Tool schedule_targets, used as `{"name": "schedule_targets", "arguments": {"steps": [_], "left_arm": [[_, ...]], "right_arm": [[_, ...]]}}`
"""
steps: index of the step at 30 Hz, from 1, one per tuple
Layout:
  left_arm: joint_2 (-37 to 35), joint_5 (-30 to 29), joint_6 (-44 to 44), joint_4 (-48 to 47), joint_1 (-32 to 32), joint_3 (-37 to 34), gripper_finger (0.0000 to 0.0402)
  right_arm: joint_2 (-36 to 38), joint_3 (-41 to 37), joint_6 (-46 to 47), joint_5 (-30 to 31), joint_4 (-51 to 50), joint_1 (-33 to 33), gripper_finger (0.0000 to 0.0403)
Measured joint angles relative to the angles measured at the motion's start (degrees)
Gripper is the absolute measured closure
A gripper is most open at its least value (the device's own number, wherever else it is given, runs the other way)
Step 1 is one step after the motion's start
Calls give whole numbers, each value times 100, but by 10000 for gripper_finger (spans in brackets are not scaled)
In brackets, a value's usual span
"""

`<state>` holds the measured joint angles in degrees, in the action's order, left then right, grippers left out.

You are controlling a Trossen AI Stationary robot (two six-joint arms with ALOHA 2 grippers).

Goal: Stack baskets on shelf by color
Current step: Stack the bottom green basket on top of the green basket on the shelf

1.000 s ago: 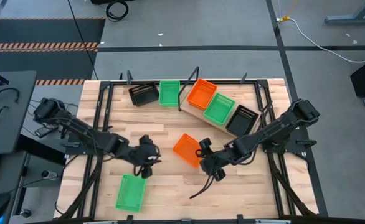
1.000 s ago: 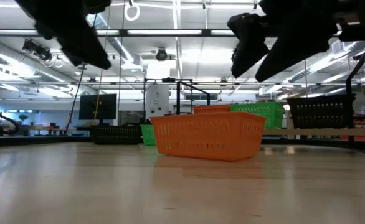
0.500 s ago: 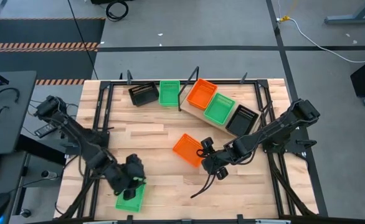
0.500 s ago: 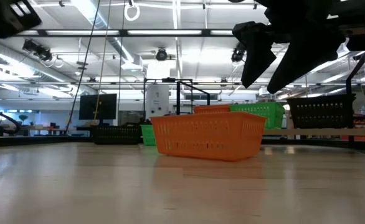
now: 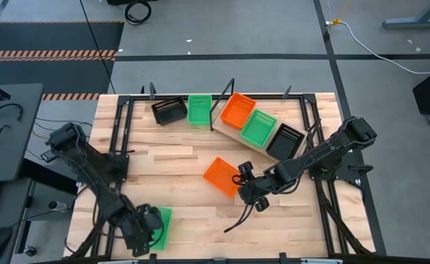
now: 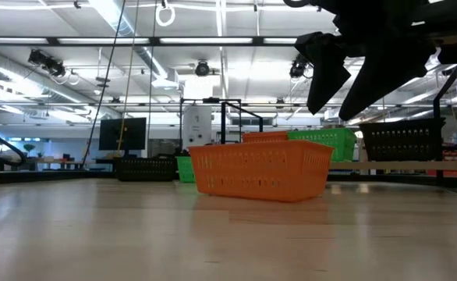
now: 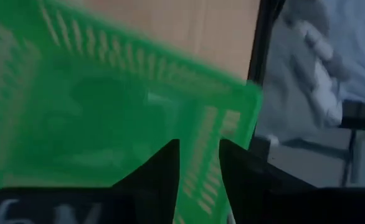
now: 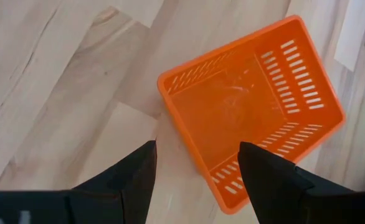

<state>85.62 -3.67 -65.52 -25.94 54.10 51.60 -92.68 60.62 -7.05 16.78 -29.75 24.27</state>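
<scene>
Moving over a green basket [image 7: 108, 124], left end effector [image 7: 198, 162] fingers.

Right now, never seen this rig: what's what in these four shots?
Two dark robot arms work at a plank table. One picture looks straight down, one sits at table height, and each wrist carries its own camera. The left gripper is at the near left edge, its fingers moving over a green basket; it is not gripped. The right gripper hangs open above a loose orange basket, holding nothing. On the pale shelf board at the back sit an orange, a green and a black basket. Another black and green one lie beside it.
</scene>
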Motion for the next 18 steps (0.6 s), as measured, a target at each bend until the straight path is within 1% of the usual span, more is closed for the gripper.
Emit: {"name": "schedule_targets", "arguments": {"steps": [5,7,11,14,18], "left_arm": [[99,106,-573,290,272,-1,256],[99,105,-713,553,318,-1,243],[99,97,-770,1151,342,9,215],[101,97,-822,907,342,10,199],[239,131,-826,344,342,4,194]], "right_arm": [[2,0,0,-1,-3,0,173],[2,0,0,-1,-17,0,173],[2,0,97,-1,-95,0,173],[2,0,232,-1,-143,0,173],[4,-2,306,-1,-199,0,173]]}}
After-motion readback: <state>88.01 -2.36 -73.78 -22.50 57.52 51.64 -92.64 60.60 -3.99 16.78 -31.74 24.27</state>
